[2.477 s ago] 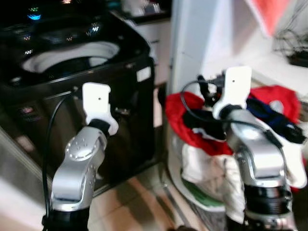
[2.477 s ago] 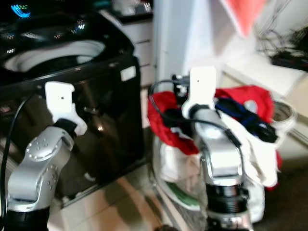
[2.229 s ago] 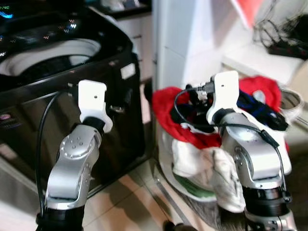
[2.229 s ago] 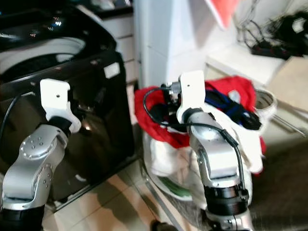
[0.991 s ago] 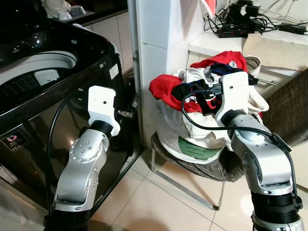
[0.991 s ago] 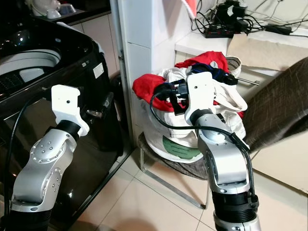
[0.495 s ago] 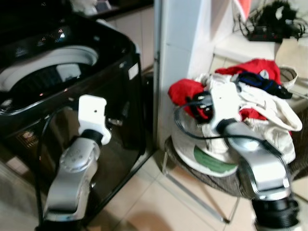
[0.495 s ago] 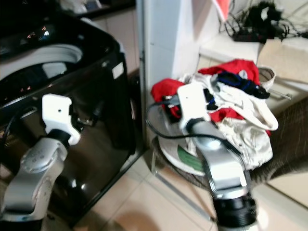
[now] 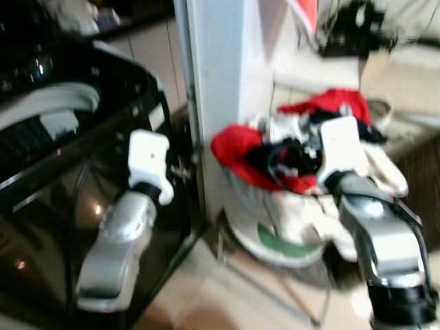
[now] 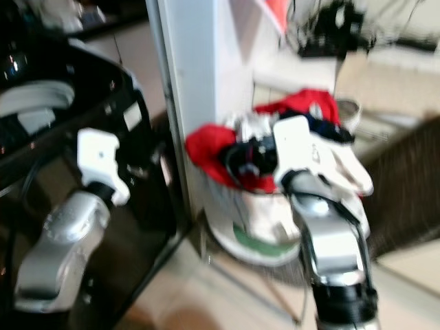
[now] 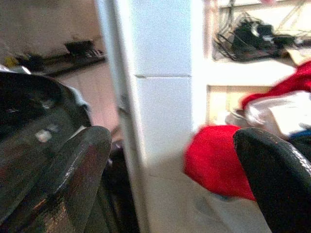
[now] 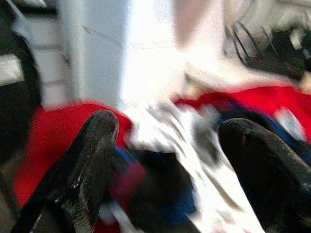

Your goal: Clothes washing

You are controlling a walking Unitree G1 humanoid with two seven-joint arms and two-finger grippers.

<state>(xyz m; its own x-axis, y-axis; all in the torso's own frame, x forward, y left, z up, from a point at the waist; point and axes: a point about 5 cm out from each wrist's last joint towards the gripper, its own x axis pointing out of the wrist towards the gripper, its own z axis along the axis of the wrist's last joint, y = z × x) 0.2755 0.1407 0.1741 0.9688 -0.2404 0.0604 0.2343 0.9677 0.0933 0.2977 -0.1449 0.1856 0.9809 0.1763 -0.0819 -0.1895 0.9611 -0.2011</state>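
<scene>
A heap of laundry point(image 9: 309, 148), red, white and dark blue, fills a white bag point(image 9: 275, 220) on a chair. A red garment point(image 9: 232, 146) hangs over its near-left side. To the left stands a black top-loading washing machine point(image 9: 55, 172) with its white drum point(image 9: 41, 117) uncovered. My right gripper point(image 12: 169, 122) is open just before the heap, with red and dark clothes beyond its fingers point(image 12: 92, 160) and nothing held. My left gripper point(image 11: 171, 136) is open and holds nothing, raised between the washer's corner and the white pillar point(image 11: 160, 87). The views are blurred.
A white tiled pillar point(image 9: 213, 75) stands between the washer and the chair. Behind the heap is a white ledge with a power strip and tangled cables point(image 9: 347, 31). A brown woven surface point(image 10: 402, 179) is at the right. Pale floor tiles point(image 9: 227, 302) lie in front.
The whole picture has shifted and blurred, so the camera has moved. Both arms have moved but stay raised, and the clothes heap lies as before.
</scene>
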